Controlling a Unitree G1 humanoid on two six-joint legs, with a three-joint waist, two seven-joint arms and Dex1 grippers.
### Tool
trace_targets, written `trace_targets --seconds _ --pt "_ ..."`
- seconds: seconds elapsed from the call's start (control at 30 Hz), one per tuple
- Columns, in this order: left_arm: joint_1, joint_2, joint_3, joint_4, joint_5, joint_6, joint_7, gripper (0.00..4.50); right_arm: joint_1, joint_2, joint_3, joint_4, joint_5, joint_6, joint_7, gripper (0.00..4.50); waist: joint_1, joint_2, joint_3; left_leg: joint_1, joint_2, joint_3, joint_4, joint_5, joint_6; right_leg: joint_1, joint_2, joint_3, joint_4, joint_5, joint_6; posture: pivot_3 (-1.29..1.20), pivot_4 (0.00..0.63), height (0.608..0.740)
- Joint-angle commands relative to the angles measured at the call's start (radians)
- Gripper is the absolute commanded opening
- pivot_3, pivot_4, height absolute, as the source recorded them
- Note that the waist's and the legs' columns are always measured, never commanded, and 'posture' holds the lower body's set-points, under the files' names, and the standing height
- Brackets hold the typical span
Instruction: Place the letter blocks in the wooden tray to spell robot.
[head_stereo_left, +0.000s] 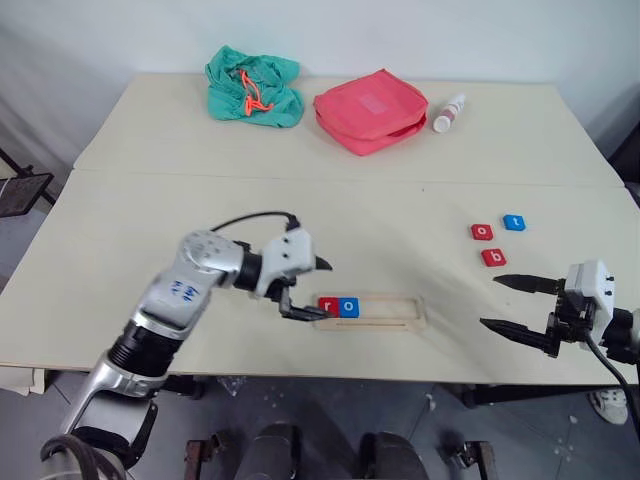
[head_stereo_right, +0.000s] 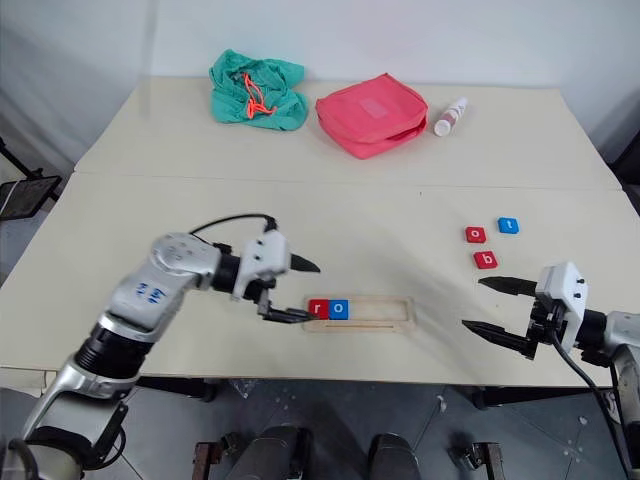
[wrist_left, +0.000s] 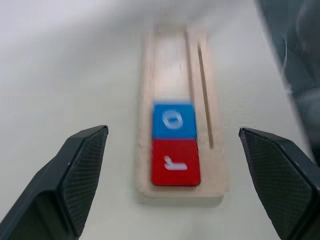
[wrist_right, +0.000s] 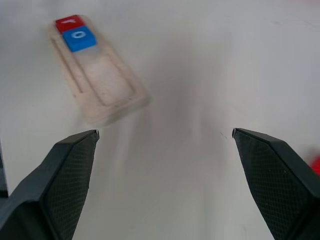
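The pale wooden tray (head_stereo_left: 392, 309) lies near the table's front edge. A red "r" block (head_stereo_left: 329, 306) and a blue "o" block (head_stereo_left: 348, 306) sit side by side at its left end. My left gripper (head_stereo_left: 312, 290) hovers open just left of the tray and holds nothing. In the left wrist view the same red "r" block (wrist_left: 175, 162) and blue "o" block (wrist_left: 172, 120) show between its spread fingers. Off to the right lie a red "o" (head_stereo_left: 482, 232), a blue "t" (head_stereo_left: 514, 222) and a red "b" (head_stereo_left: 493, 257). My right gripper (head_stereo_left: 490, 302) is open and empty, in front of the red "b".
At the back of the table are a teal drawstring bag (head_stereo_left: 254, 87), a pink-red fabric pouch (head_stereo_left: 370, 110) and a small white bottle (head_stereo_left: 449, 113) on its side. A seam crosses the table between them and the blocks.
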Motion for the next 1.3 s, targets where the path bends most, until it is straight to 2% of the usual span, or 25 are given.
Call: trace_targets --seconds 0.03,0.2,0.33,0.5,0.73,1.3 --pt "0.019 -0.001 0.103 -0.011 -0.096 -0.045 -0.015 4.45 0.035 0.027 -0.062 -0.087 0.02 0.057 -0.125 4.5 0.001 0.0 0.0 0.0 0.0 0.0 0.0 0.0 0.0 0.0 0.0 0.0 0.0 0.0 0.0 0.0 0.15 0.74" --pt "0.081 -0.012 0.221 0.079 -0.153 -0.23 -0.039 4.45 0.063 0.171 -0.127 -0.198 0.03 0.153 -0.43 4.5 -0.001 0.0 0.0 0.001 0.0 0.0 -0.001 0.0 0.0 0.0 0.0 0.0 0.001 0.0 0.0 0.0 0.15 0.74" --pt "0.112 -0.048 0.275 0.125 -0.225 -0.343 -0.092 4.45 0.089 0.227 -0.149 -0.277 0.04 0.186 -0.525 4.5 0.001 0.001 0.0 0.001 0.0 0.0 -0.001 0.0 0.0 -0.001 0.0 0.0 0.002 0.0 0.0 0.0 0.15 0.74" --pt "0.202 -0.047 0.305 0.212 -0.212 -0.502 -0.126 4.45 0.147 0.324 -0.174 -0.378 0.06 0.227 -0.678 4.5 -0.002 0.002 0.0 0.002 -0.001 0.0 -0.001 0.0 0.0 0.0 0.0 0.001 0.003 0.0 0.0 0.0 0.15 0.74" --pt "0.31 -0.049 0.311 0.264 -0.237 -0.605 -0.194 4.45 0.198 0.361 -0.182 -0.389 0.027 0.181 -0.745 4.5 -0.004 0.002 0.0 0.004 -0.001 0.002 -0.002 0.0 0.0 -0.001 0.0 0.003 0.005 0.0 0.0 0.0 0.15 0.74" --pt "0.292 -0.027 0.331 0.346 -0.255 -0.64 -0.243 4.45 0.207 0.331 -0.173 -0.369 0.033 0.193 -0.744 4.5 -0.004 0.003 -0.001 0.004 -0.001 0.002 -0.001 0.0 0.0 -0.001 0.0 0.004 0.006 0.0 0.0 0.0 0.15 0.74"
